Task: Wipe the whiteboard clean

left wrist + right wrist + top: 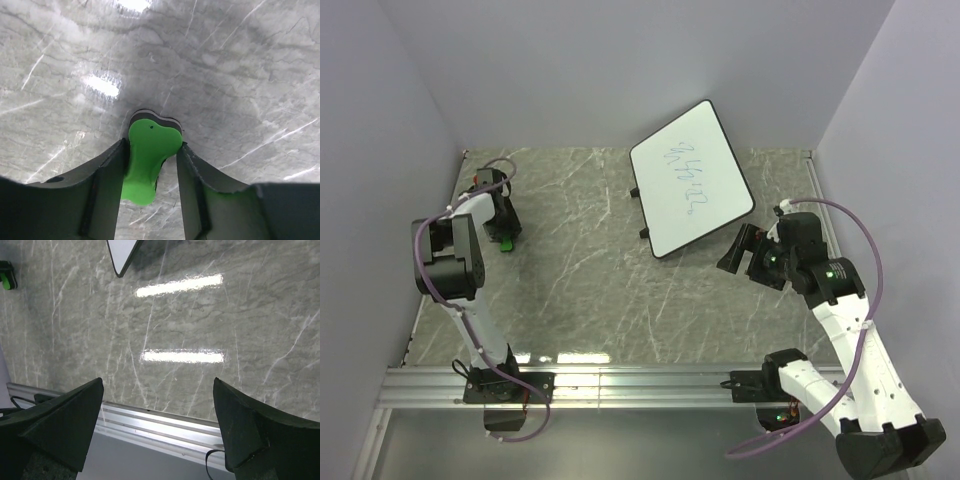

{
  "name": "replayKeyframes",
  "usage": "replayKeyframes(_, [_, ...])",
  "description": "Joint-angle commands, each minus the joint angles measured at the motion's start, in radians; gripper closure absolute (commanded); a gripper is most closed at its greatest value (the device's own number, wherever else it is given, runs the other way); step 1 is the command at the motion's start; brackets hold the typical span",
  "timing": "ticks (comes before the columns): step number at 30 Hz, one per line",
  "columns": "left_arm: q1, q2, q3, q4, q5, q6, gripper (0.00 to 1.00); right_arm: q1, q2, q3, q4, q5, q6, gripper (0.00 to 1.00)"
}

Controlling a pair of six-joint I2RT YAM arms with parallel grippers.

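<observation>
The whiteboard (690,178) lies at the back middle of the table, turned at an angle, with blue-green scribbles down its centre. Its near corner also shows in the right wrist view (121,251). My left gripper (505,232) is at the back left, pointing down at the table. In the left wrist view the left gripper (153,145) is part open around the small green eraser (149,155), one finger on each side of it. The eraser's dark felt faces the table. My right gripper (738,252) hangs open and empty just off the board's near right edge; it also shows in the right wrist view (158,382).
The grey marble tabletop (580,290) is walled at the back and both sides. An aluminium rail (640,385) runs along the near edge and carries both arm bases. The eraser and left gripper show far off in the right wrist view (6,276).
</observation>
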Motion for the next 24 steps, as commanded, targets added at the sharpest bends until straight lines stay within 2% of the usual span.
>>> replayKeyframes(1, [-0.003,-0.021,-0.054,-0.043,0.031,-0.034,0.53,0.005,-0.009,-0.008,0.041,0.019,-0.02,0.04])
replayKeyframes(2, [-0.001,-0.027,-0.06,-0.046,0.029,-0.036,0.52,0.003,-0.009,-0.009,0.041,0.017,-0.022,0.04])
replayKeyframes(6, [-0.001,-0.06,-0.083,-0.06,0.034,-0.051,0.41,0.005,-0.018,-0.024,0.043,0.02,-0.025,0.04])
replayKeyframes(11, [-0.001,-0.086,-0.097,-0.066,0.063,-0.079,0.37,0.006,-0.031,-0.037,0.049,0.014,-0.03,0.03])
replayKeyframes(14, [-0.003,-0.078,-0.099,-0.07,0.067,-0.088,0.46,0.005,-0.031,-0.037,0.049,0.027,-0.034,0.04])
replayKeyframes(16, [-0.001,-0.074,-0.102,-0.07,0.066,-0.091,0.6,0.006,-0.024,-0.025,0.046,0.04,-0.039,0.04])
replayKeyframes(18, [-0.003,-0.072,-0.105,-0.067,0.066,-0.096,0.68,0.008,-0.012,0.011,0.04,0.06,-0.04,0.04])
replayKeyframes(20, [-0.001,-0.07,-0.108,-0.064,0.066,-0.1,0.71,0.006,0.002,0.055,0.026,0.086,-0.04,0.04])
replayKeyframes(24, [-0.004,-0.054,-0.105,-0.064,0.073,-0.107,1.0,0.006,0.077,0.205,0.011,0.152,-0.051,0.04])
